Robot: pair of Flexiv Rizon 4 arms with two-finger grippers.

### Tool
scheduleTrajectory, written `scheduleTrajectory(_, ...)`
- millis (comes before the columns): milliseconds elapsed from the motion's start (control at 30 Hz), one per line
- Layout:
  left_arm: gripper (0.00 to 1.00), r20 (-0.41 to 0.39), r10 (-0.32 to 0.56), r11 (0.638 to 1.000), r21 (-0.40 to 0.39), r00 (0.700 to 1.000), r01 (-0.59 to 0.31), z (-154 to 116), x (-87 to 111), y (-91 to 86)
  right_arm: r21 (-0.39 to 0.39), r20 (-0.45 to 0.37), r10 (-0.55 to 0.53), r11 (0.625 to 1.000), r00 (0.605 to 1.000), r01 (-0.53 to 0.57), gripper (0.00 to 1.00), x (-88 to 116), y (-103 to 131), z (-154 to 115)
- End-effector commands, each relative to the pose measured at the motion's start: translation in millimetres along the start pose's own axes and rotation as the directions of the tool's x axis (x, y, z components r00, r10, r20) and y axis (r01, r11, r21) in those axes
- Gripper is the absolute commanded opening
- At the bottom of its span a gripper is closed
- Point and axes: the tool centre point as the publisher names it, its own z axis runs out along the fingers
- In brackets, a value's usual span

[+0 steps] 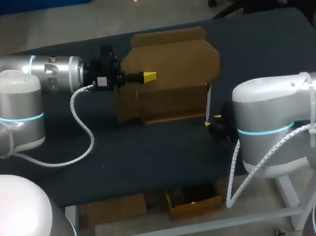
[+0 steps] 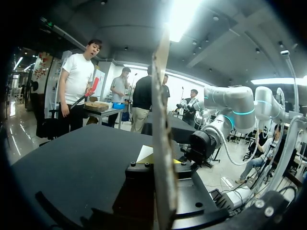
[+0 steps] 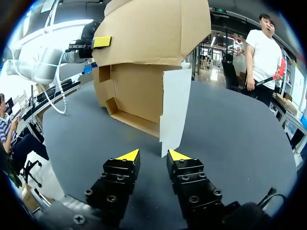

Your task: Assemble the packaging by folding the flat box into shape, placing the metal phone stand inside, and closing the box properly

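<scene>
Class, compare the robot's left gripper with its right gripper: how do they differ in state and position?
The left gripper is shut on the raised lid flap of the cardboard box; the right gripper is open, holding nothing. The left gripper is up at flap height; the right gripper is low over the table, facing the pale side flap. Both have yellow tips.

Cardbd box, matt (table too)
</scene>
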Motion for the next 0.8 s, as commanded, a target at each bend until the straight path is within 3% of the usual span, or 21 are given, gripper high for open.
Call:
scheduleTrajectory(33,0.0,0.001,0.0,1.0,-0.001,1.0,0.0,0,-0.4,3.9,-0.01,-0.006,-0.008,1.0,1.0,0.008,0.34,-3,-5,-7)
scheduleTrajectory(633,0.0,0.001,0.0,1.0,-0.001,1.0,0.0,0,-0.4,3.9,0.04,-0.149,-0.107,0.993,0.983,0.114,0.36,-23,-8,-19)
scheduleTrajectory(800,0.0,0.001,0.0,1.0,-0.001,1.0,0.0,0,-0.4,3.9,0.023,-0.205,-0.131,0.99,0.97,0.139,0.36,-34,-5,-18)
